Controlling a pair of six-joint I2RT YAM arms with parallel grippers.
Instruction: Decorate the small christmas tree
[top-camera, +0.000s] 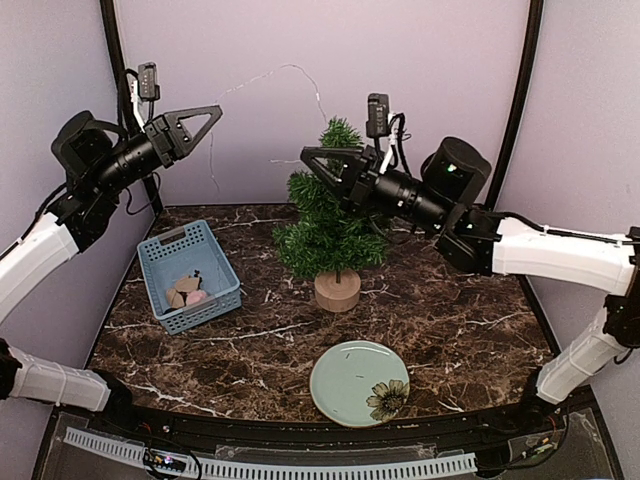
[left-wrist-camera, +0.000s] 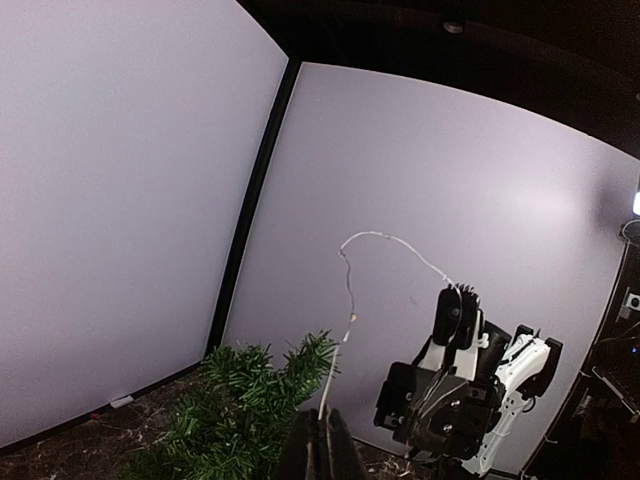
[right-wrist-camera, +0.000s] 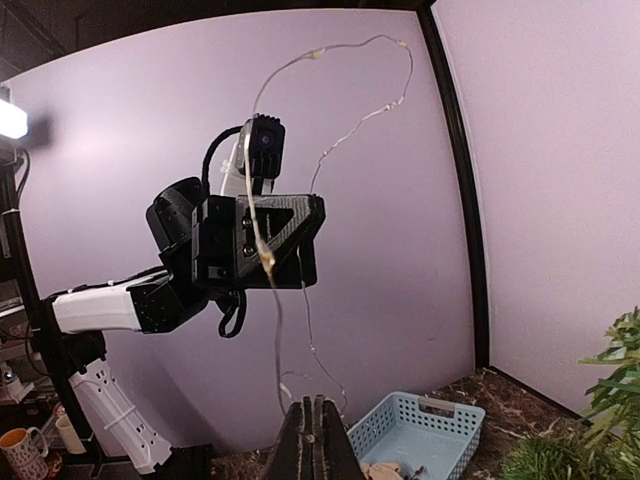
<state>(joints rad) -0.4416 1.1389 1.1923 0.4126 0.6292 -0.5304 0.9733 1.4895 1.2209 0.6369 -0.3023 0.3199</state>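
left fingers (top-camera: 212, 110) and right fingers (top-camera: 312, 154) both clamped on light string (top-camera: 290, 68) upper centre; lower together, drape over small christmas tree (top-camera: 328, 225)

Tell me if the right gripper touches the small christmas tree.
Apart. In the right wrist view, a clear gap separates the right gripper from the small christmas tree.

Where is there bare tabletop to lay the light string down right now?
Widest bare table lies right of the small christmas tree and flowered plate. A smaller patch lies between the blue basket and the plate. Tight: the basket-to-tree gap. The light string hangs between the left gripper and right gripper.
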